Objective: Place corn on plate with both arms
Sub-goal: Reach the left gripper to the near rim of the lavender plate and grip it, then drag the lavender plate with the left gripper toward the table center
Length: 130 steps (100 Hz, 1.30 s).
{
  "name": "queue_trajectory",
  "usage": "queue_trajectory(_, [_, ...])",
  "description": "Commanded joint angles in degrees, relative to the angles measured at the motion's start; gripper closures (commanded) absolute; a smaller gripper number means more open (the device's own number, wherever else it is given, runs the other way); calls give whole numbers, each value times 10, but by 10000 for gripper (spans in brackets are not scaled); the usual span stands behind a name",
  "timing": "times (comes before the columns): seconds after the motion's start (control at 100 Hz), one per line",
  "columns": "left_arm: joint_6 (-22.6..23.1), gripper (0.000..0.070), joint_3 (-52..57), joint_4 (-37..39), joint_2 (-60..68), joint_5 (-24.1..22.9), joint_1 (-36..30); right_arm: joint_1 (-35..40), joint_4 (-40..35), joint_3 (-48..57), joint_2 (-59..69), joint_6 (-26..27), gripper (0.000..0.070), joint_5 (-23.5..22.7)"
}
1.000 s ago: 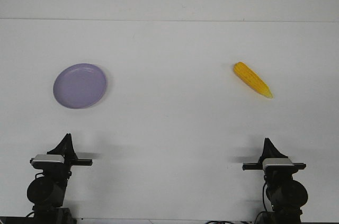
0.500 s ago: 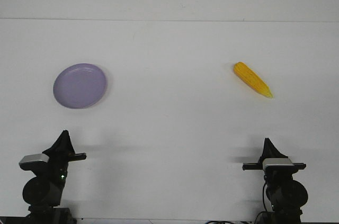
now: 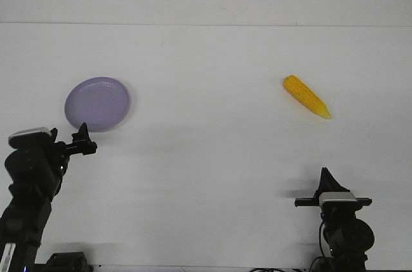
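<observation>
The lavender plate (image 3: 98, 103) lies empty on the left of the white table. The yellow-orange corn (image 3: 307, 96) lies on the right, far from the plate, with its pointed tip toward the front right. My left gripper (image 3: 84, 139) is raised just in front of the plate's near rim, and its jaws are too small and dark to read. My right gripper (image 3: 325, 177) rests low at the table's front right, well short of the corn, its fingers together in a point and holding nothing.
The white table (image 3: 206, 156) runs back to a pale wall, with the table's far edge (image 3: 206, 24) behind it. Only the plate and the corn lie on it.
My left arm has lifted from its rest pose at the front left and swung forward and left toward the plate's near rim. The right arm, plate and corn have not moved.
</observation>
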Motion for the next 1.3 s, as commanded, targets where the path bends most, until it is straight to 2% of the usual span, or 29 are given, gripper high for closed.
queue_trajectory(0.0, [10, 198, 24, 2, 58, -3, 22, 0, 7, -2, 0, 2, 684, 0])
queue_trajectory(0.29, [-2, 200, 154, 0, 347, 78, 136, 0, 7, -2, 0, 2, 684, 0])
queue_trajectory(0.48, [2, 201, 249, -16, 496, 83, 156, 0, 7, -2, 0, 2, 684, 0])
queue_trajectory(0.63, [2, 218, 282, -4, 557, 96, 156, 0, 7, -2, 0, 2, 684, 0])
queue_trajectory(0.71, [0, 291, 282, 12, 578, 109, 152, 0, 7, -2, 0, 2, 684, 0])
queue_trajectory(0.96, [-7, 295, 282, 37, 621, 108, 139, 0, 7, -2, 0, 2, 684, 0])
queue_trajectory(0.98, [-7, 311, 282, 37, 622, 108, 139, 0, 7, -2, 0, 2, 684, 0])
queue_trajectory(1.02, [-7, 387, 282, 38, 624, 107, 137, 0, 7, -2, 0, 2, 684, 0])
queue_trajectory(1.14, [-7, 700, 282, 42, 624, 104, 137, 0, 7, -2, 0, 2, 684, 0])
queue_trajectory(1.29, [-6, 690, 282, 40, 624, 104, 137, 0, 7, -2, 0, 2, 684, 0])
